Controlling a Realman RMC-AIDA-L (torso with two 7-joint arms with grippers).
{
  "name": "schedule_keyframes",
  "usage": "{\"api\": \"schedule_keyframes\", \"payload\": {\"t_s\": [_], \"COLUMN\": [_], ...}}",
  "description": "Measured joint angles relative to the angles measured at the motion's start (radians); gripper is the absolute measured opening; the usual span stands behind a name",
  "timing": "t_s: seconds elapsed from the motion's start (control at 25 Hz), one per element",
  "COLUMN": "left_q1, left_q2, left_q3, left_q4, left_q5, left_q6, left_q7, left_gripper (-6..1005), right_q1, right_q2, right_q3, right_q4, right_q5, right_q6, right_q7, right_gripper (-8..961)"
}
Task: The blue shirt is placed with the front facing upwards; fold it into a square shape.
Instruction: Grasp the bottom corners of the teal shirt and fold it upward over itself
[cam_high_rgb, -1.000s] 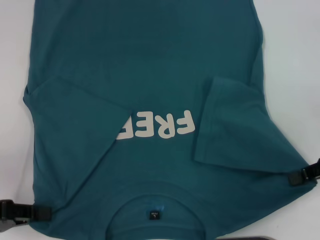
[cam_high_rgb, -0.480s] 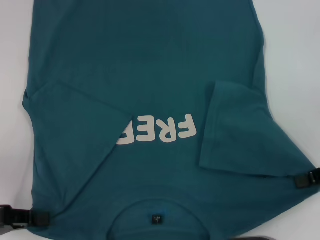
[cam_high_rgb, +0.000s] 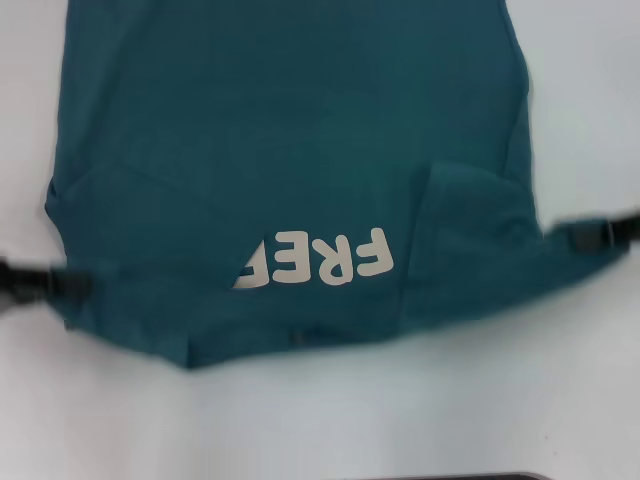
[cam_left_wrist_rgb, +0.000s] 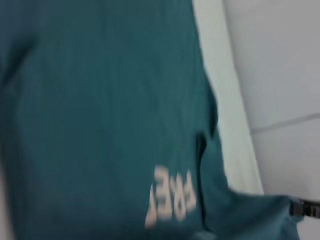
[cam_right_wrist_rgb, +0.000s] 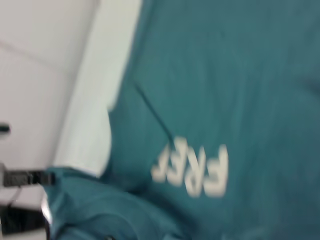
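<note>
Spreading lengthwise from the frame's top to its centre, the blue shirt (cam_high_rgb: 290, 140) has its folded near edge pinched at both ends, left gripper (cam_high_rgb: 70, 284) mid-left and right gripper (cam_high_rgb: 575, 237) mid-right, both clamped on fabric, roughly level across its width.

Left hand (cam_high_rgb: 70, 285): at the view's left edge, pinching cloth.
Right hand (cam_high_rgb: 580, 236): at the right edge, pinching cloth.

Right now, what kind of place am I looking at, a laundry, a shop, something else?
Probably a robot test bench rather than a laundry, though little of the room shows. A plain white table holds only one blue shirt, and the left gripper and right gripper hold its two edges.
</note>
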Motion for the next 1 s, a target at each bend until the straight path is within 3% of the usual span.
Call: {"api": "schedule_keyframes", "payload": {"t_s": [0.16, 0.48, 0.8, 1.0], "left_q1": [-0.085, -0.212, -0.288, -0.302], "left_q2": [-0.001, -0.015, -0.017, -0.021], "left_q3": [-0.051, -0.03, 0.043, 0.063], "left_q4": [-0.002, 0.008, -0.008, -0.019], "left_q5": [-0.001, -0.026, -0.051, -0.061], "left_q6": [-0.052, -0.226, -0.416, -0.495], "left_q7": [-0.027, -0.05, -0.057, -0.047], "left_gripper": [34, 35, 35, 35], "right_q1": [0.043, 0.149, 0.175, 0.176], "right_q2": [0.008, 0.034, 0.049, 0.056], "right_q3": [0.037, 0.037, 0.03, 0.029], "right_q4": [-0.001, 0.008, 0.002, -0.001], "right_q5": [0.072, 0.12, 0.187, 0.202], "right_q6": [0.034, 0.129, 0.219, 0.305], "right_q7": [0.018, 0.023, 0.02, 0.002], "right_gripper": [38, 38, 38, 38]}}
